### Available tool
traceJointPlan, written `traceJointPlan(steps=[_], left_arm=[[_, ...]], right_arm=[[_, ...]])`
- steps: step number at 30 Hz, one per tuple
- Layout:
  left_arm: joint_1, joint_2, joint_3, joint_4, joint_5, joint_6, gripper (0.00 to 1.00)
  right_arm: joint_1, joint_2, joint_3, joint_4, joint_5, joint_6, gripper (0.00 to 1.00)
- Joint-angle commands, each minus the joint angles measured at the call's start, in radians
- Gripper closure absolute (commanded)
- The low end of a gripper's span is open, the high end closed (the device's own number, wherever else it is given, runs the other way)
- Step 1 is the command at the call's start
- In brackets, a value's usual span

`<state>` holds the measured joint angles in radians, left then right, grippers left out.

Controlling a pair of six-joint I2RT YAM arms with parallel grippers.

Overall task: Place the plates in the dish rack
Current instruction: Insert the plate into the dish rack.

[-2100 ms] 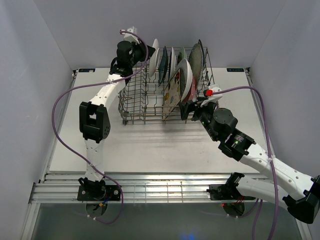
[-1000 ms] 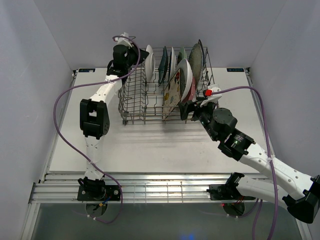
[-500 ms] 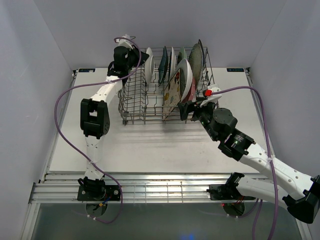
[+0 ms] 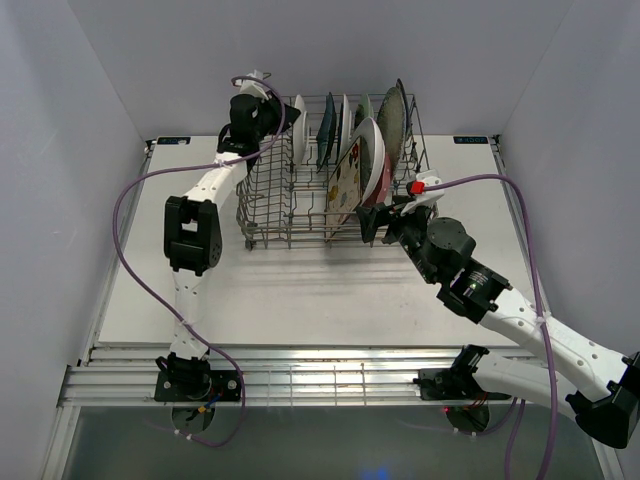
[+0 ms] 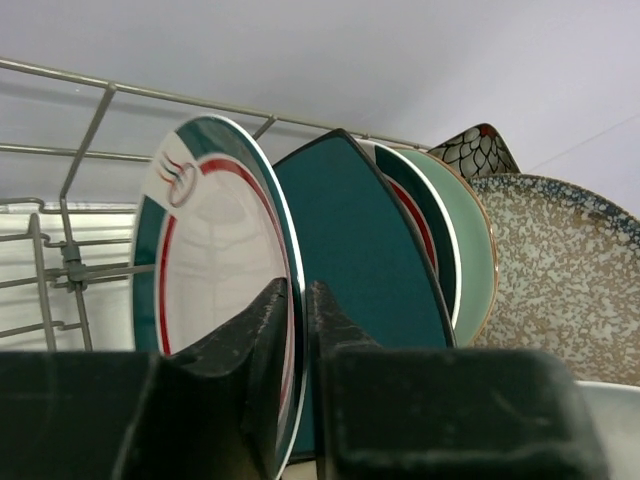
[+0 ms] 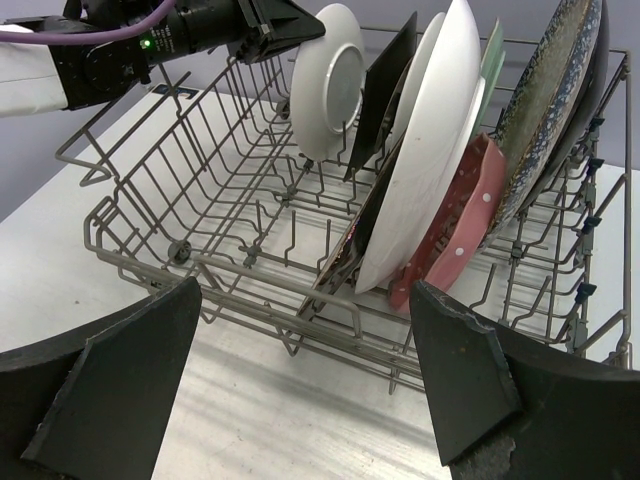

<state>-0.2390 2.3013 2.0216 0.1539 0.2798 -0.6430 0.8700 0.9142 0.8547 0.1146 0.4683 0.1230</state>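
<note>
The left jaws, nearly closed, pinch the rim of the white rimmed plate (image 5: 215, 270); it has come down into the dish rack (image 4: 285, 215) at its far-left end, beside the teal square plate (image 5: 370, 280), so release looks next; the right jaws gape empty at the rack's near side.

The pale grey counter (image 4: 300, 300) carries one thing directly: a large rectangular grey metal wire dish rack (image 4: 285, 215). The rack stands level on its base in the far half of the counter, about midway across. Counter surface shows to the rack's left, to its right and along its near side. In the right wrist view, the rack's lowest wires (image 6: 300, 335) rest on the streaked counter (image 6: 250, 410).
</note>
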Motion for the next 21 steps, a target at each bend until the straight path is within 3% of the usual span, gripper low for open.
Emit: traceJointPlan(steps=[1,11,21], left_arm=[[-0.009,-0.003,0.052,0.038,0.050,0.017,0.74],[-0.016,-0.013,0.077,0.029,0.090,0.034,0.38],[-0.014,-0.100,0.062,-0.004,0.098,0.049,0.30]], right_arm=[[-0.003,-0.014,0.000,0.050,0.004,-0.010,0.10],[-0.003,-0.021,-0.003,0.051,0.001,-0.010,0.10],[-0.003,-0.034,0.000,0.040,-0.003,-0.006,0.10]])
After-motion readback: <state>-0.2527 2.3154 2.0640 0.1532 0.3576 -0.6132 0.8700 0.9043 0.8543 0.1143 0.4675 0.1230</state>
